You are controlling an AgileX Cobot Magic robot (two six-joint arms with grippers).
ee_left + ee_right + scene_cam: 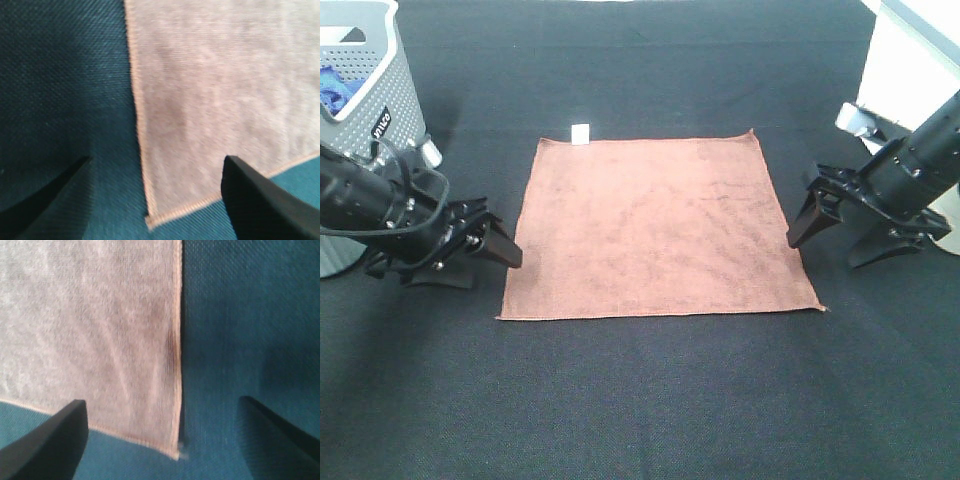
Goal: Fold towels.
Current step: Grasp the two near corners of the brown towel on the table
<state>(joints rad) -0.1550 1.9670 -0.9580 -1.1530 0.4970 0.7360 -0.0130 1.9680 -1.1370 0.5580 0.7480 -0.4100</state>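
Note:
A rust-brown towel [655, 225] lies flat and spread out on the black table. A small white tag [581, 133] sticks out at its far edge. My left gripper [488, 255] is open and empty, low beside the towel's left edge near the front left corner. In the left wrist view the gripper [157, 162] straddles that edge of the towel [225, 75]. My right gripper [828, 250] is open and empty beside the right edge near the front right corner. In the right wrist view the gripper [162, 402] straddles that edge of the towel [90, 315].
A grey perforated basket [370, 80] stands at the back left, close behind my left arm. A white surface [910, 60] sits at the back right behind my right arm. Black cloth [650, 400] covers the table around the towel.

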